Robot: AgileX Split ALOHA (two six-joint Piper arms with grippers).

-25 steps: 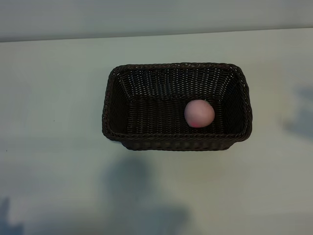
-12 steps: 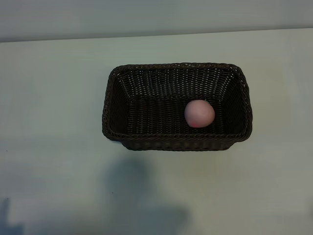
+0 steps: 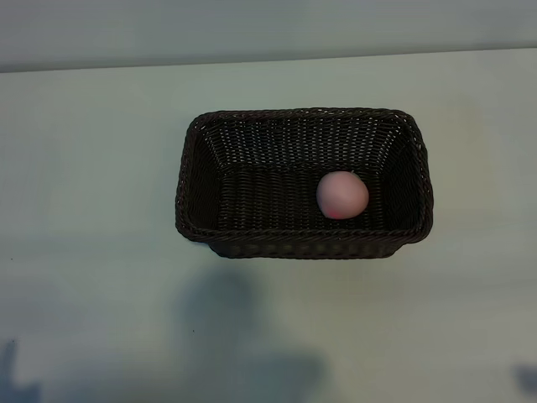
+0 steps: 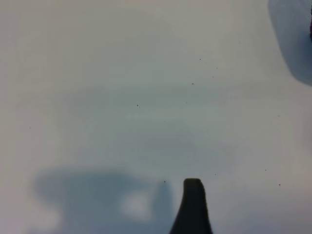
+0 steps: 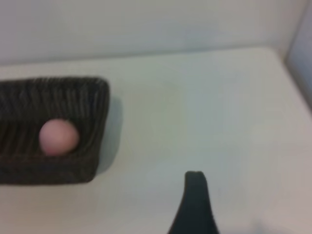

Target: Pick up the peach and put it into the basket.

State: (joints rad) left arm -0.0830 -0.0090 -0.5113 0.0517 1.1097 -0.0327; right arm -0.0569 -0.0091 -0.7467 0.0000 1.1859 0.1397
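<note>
Peach: the peach (image 3: 342, 195) lies on the floor of the basket (image 3: 195, 134), toward the basket's right end and close to its near wall; nothing is touching it.
Basket: it sits flat on the table (image 3: 92, 168), upright, with only the peach inside.
Right gripper: one dark fingertip (image 5: 194, 202) shows in the right wrist view, over bare table. From it, the basket's end wall lies ahead and off to one side, well apart, and the peach (image 5: 58, 137) sits just behind that wall (image 5: 100, 122). I cannot tell from here whether the jaws are apart or together; nothing is seen between them.
Left gripper: only one fingertip (image 4: 192, 204) is in sight, over bare table, with no basket or peach near it; its jaws look spread apart and empty.
Step in hand: as I judge it, the placing is done and what remains is drawing the arms clear.
Doing it well: keep the right arm going up and away from the basket's end, not sweeping low past the rim, so the wicker is not nudged and the peach does not roll.
Risk: a brush against the basket wall could shift the basket.
</note>
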